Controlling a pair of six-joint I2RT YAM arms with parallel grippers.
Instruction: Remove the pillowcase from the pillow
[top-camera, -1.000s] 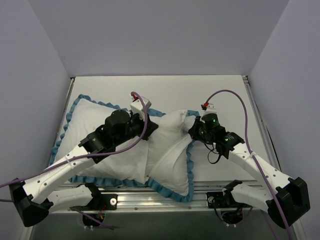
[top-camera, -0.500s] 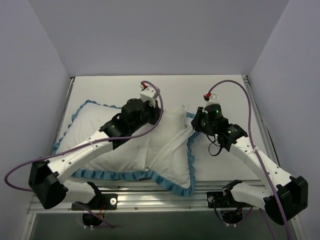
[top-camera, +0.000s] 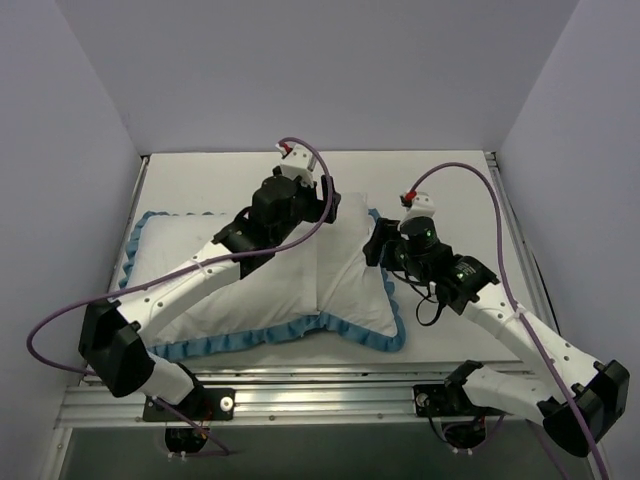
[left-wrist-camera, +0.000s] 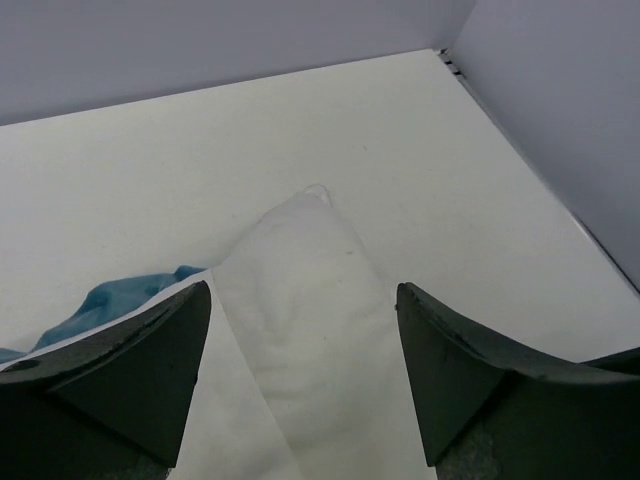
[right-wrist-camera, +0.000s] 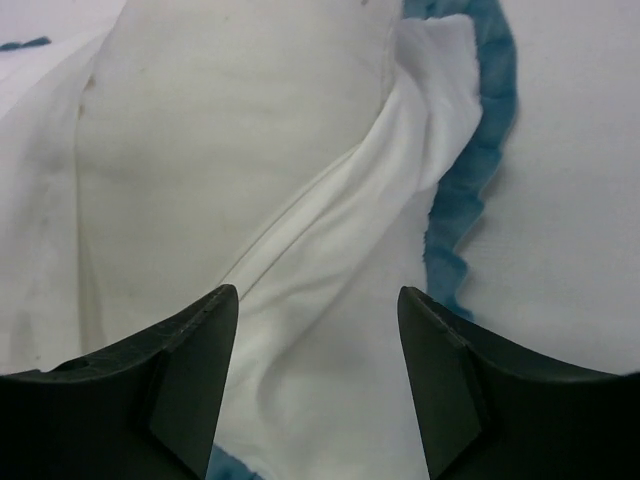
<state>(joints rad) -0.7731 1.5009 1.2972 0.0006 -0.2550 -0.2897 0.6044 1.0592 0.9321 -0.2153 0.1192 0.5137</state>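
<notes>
My left claw (left-wrist-camera: 300, 295) and right claw (right-wrist-camera: 318, 295) gaped wide, empty, above the pillow (left-wrist-camera: 310, 265), the left having reached farther back.

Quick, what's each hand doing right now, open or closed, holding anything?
Left hand: open, holding nothing.
Right hand: open, holding nothing.

Nothing legible: no text, label, brand mark, number or sign readable in any of three views.
</notes>
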